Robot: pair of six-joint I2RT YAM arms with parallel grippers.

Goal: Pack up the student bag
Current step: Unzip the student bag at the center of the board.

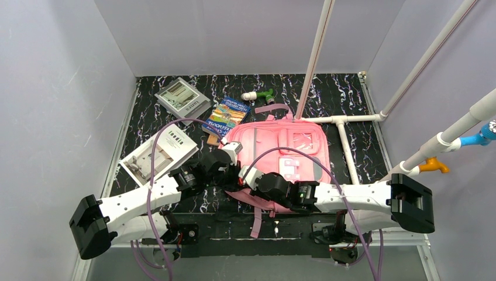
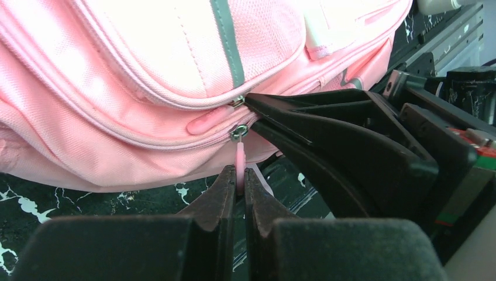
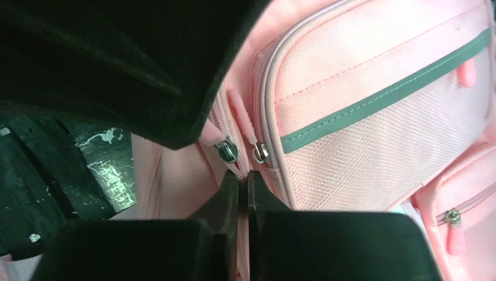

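Note:
The pink student bag lies flat mid-table, its grey stripe across a front pocket. Both grippers meet at its near left corner. My left gripper is shut on the pink zipper pull, which hangs from a metal slider. My right gripper is pinched shut on the bag's zipper seam just below two sliders. The right fingers reach the seam next to the left gripper's pull. Seen from above, the left gripper and right gripper are almost touching.
A white booklet, a grey book and a colourful book lie left of the bag. A white and green item sits behind it. White pipes cross the table on the right. A bag strap trails over the near edge.

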